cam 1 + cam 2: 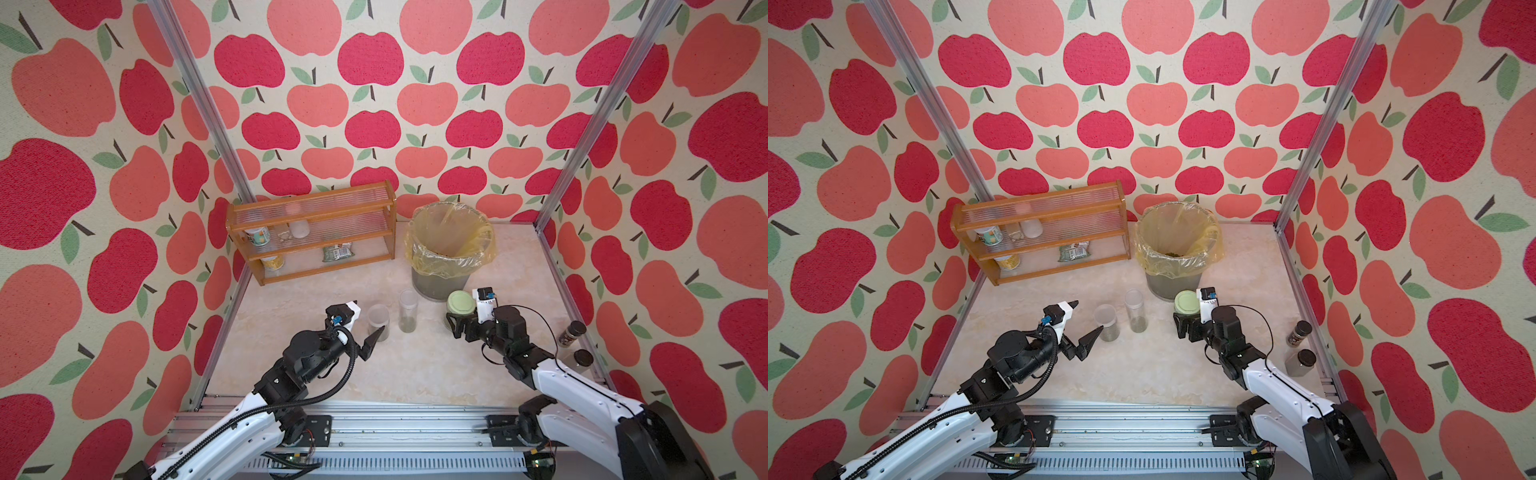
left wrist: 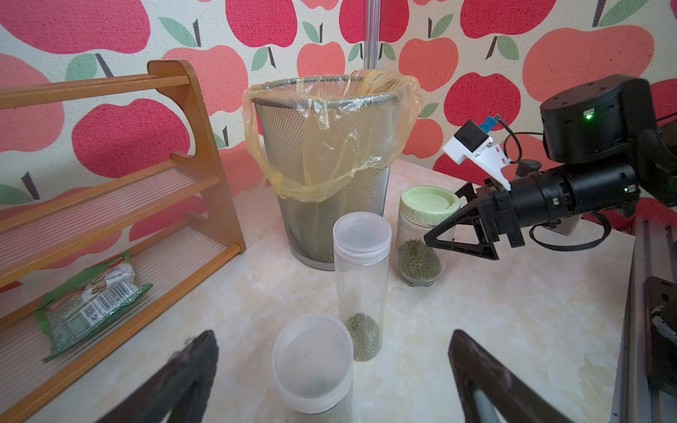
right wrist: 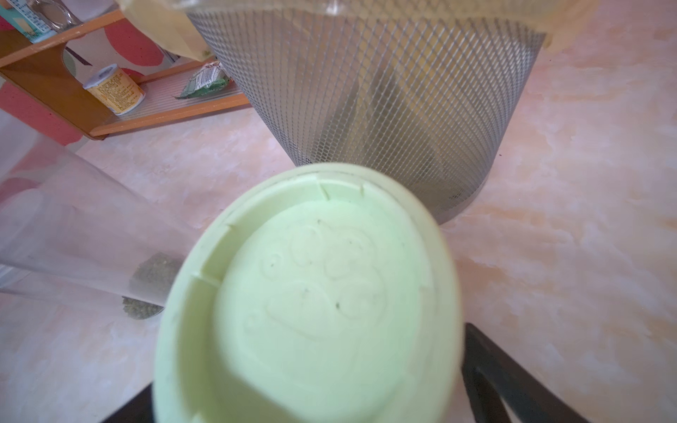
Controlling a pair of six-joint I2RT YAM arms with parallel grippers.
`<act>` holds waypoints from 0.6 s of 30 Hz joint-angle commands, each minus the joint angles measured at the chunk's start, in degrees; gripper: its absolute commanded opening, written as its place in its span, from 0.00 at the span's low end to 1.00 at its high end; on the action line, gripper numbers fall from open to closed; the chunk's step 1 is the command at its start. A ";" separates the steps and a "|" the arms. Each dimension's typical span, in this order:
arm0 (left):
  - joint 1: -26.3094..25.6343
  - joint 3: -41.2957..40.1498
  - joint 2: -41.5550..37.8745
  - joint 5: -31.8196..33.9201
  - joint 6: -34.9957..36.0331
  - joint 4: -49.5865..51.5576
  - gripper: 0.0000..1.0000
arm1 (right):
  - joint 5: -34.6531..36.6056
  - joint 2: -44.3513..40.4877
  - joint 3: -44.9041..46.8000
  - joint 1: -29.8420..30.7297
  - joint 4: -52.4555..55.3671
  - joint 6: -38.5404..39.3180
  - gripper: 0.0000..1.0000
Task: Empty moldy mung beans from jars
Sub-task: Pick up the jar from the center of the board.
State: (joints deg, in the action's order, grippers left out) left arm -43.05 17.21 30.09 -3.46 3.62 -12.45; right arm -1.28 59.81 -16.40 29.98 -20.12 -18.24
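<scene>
**Jar row and end effector stations before emptying**

Left end effector [image 1: 1089, 315] stood released and held nothing. Its jaws were spread wide just beside the short jar [image 1: 378, 322], apparently lined up for a side grasp on the wall. The short jar stood upright on the table [image 1: 374, 374] with its clear lid on and a low layer of grains inside.

Next in the row, the tall jar [image 2: 361, 285] stood upright and capped. Mung beans [image 2: 362, 337] filled only its base.

Further right, the green-lidded jar [image 2: 421, 238] stood just in front of the bin [image 2: 329, 227], about a third full. The right end effector [image 2: 441, 216] was also released. Its jaws straddled this jar below the lid, one on each side, and contact with the wall could not be confirmed.

All three lids were on and each jar held beans, so emptying was judged still to do. The row stood near the bin, which probably kept each carry short. The bag lining the bin would stop grains passing through the mesh.
</scene>
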 commanded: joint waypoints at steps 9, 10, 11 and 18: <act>2.76 -4.60 -5.73 3.46 -4.41 -2.38 1.00 | 7.33 5.71 -0.95 4.46 -11.03 -3.22 0.99; 2.79 -4.87 -5.87 3.45 -4.41 -2.49 1.00 | 7.59 6.28 -1.25 4.72 -11.28 -2.95 0.99; 2.81 -4.91 -5.91 3.46 -4.41 -2.55 1.00 | 7.75 6.73 -1.33 4.89 -11.61 -2.94 0.99; 2.92 -4.58 -4.52 2.59 -4.17 -2.54 1.00 | 9.01 10.09 -1.53 5.08 -14.05 -4.00 0.87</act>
State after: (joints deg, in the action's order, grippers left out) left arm -40.47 13.06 25.19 -0.89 0.64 -13.56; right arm 6.74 68.86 -16.80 34.50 -32.23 -21.08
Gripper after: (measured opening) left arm 0.996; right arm 0.899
